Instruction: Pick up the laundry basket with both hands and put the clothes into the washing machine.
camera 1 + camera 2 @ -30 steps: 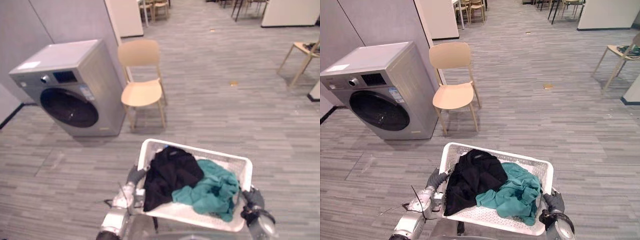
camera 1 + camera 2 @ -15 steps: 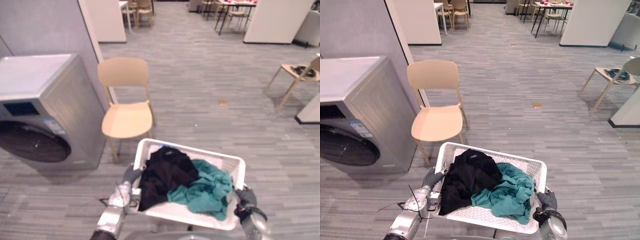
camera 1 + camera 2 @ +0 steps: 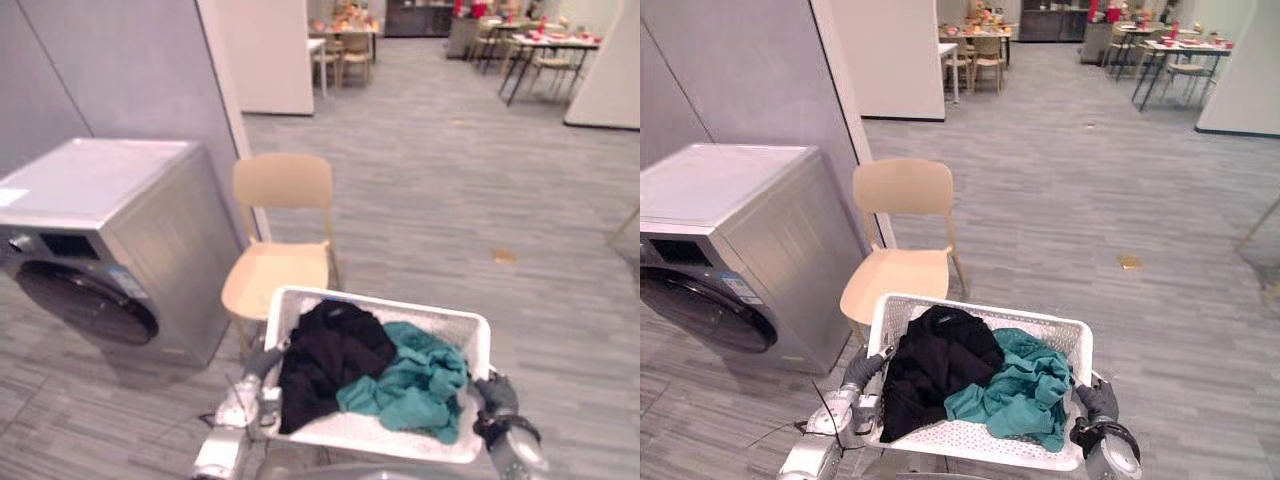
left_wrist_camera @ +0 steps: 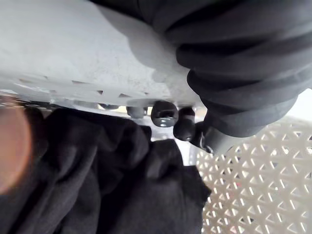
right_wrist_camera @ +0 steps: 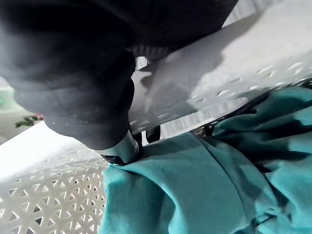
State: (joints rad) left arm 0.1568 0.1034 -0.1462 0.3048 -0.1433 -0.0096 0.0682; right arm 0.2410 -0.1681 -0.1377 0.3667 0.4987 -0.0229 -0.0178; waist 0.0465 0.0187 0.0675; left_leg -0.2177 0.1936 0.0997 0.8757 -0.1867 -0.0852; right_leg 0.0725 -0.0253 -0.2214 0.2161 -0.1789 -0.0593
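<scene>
Grey steel washing machine [image 3: 730, 250] stands against a wall with its round door shut. A tan wooden chair [image 3: 902, 230] sits just beside the washing machine, on its right flank. Nearer the robot than the washing machine and to its right, the white perforated laundry basket [image 3: 970, 438] hangs above the floor between two hands, apart from the machine, its far rim overlapping the chair's seat in the head views. A black garment [image 3: 935, 365] is heaped in the basket's half closer to the washing machine, and a teal garment [image 3: 1015, 385] fills the half farther from it. The left hand [image 3: 862, 372] grips the basket's end facing the washing machine, its dark fingertips [image 4: 164, 113] hooked over the rim. The right hand [image 3: 1095, 402] clasps the end away from the washing machine, a finger [image 5: 122, 148] curled under the rim beside the teal cloth.
</scene>
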